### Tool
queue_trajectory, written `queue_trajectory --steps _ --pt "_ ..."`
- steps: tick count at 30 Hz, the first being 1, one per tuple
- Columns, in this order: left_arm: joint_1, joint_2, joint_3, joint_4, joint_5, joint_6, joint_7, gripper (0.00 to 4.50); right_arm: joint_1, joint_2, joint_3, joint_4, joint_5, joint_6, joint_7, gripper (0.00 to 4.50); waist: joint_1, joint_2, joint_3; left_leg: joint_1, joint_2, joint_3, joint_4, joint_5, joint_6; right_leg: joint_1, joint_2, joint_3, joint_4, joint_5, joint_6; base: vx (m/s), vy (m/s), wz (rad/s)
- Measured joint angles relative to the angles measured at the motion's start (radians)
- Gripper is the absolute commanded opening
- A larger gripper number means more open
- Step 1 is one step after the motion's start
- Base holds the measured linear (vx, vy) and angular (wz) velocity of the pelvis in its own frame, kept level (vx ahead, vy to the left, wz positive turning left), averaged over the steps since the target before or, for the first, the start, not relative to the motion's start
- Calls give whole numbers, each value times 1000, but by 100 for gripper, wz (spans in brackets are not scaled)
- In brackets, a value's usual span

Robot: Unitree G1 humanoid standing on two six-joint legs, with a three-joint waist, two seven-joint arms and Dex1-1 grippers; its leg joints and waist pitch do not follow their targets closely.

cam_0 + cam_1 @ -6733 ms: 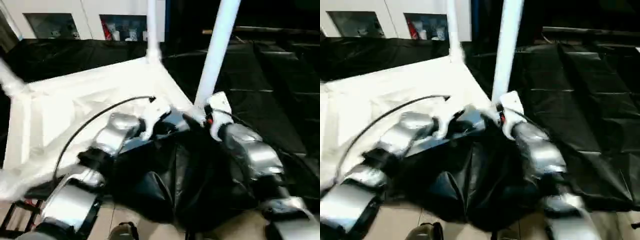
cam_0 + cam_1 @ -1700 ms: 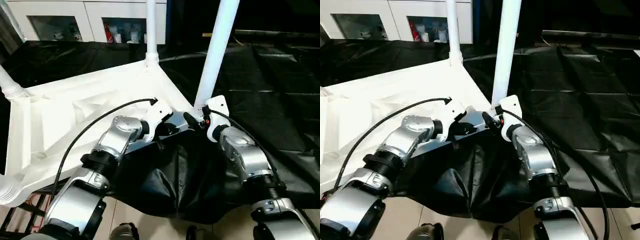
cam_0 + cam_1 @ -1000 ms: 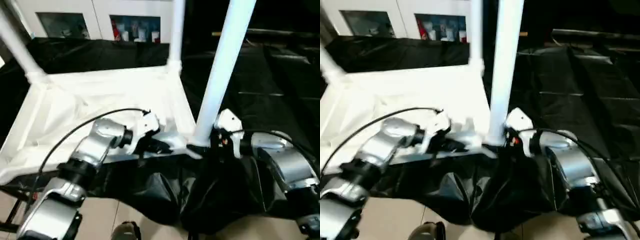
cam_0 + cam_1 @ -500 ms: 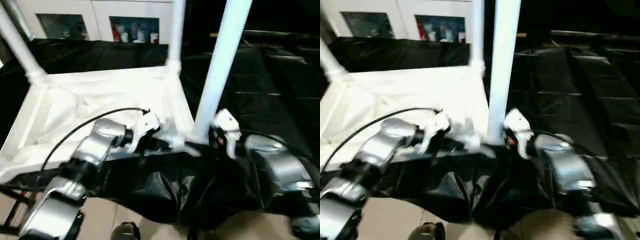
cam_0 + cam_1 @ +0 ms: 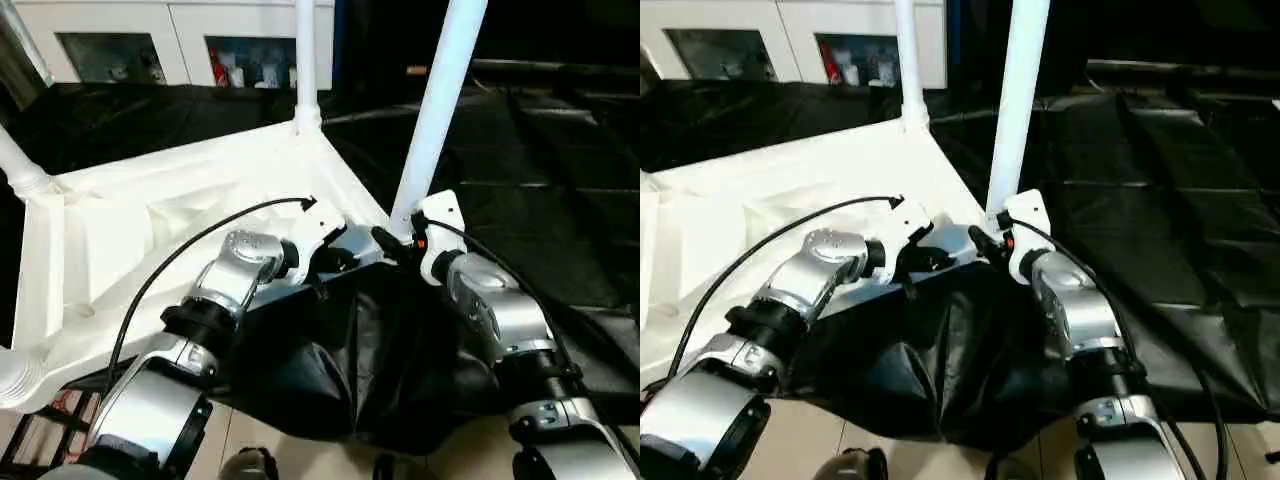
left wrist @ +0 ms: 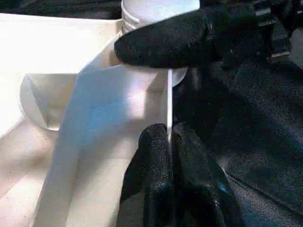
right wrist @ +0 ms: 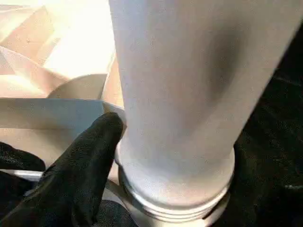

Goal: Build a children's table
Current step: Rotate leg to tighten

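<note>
Black-draped table [image 5: 560, 180], white cabinets [image 5: 150, 40] behind; left gripper [image 6: 168, 142] jaws pinch tabletop [image 5: 150, 240] rim; right gripper [image 5: 992, 240] jaws seemingly around leg [image 5: 1020, 110].

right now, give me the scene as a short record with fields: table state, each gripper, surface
tabletop: white tabletop lying underside up on the black-draped work table
legs: near-corner leg and far-corner leg stand upright in sockets; another leg at picture left
left gripper: left gripper shut on the tabletop's edge wall, beside the near corner
right gripper: right gripper at the base of the near-corner leg, one finger against it
</note>
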Motion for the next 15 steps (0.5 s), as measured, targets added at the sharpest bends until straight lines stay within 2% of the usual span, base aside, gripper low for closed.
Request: queue_trajectory --steps 3,6,15 --pt "8 15 -1 -14 0 -9 -31 0 6 -23 8 -9 4 -6 64 374 -1 0 0 0 0 0 0 0 0 -1 0 0 0 0 0 0 0 0" --pt "28 45 -6 -40 -8 -29 -105 0 28 -86 43 -46 12 -13 185 374 1 0 0 0 0 0 -2 0 0 -1 0 0 0 1 -1 0 0 0" --pt "83 117 -41 -129 -42 -48 -304 0 79 -282 131 -177 52 9 521 374 20 0 0 -1 0 0 -3 0 0 -1 0 -1 0 0 -1 0 0 0"
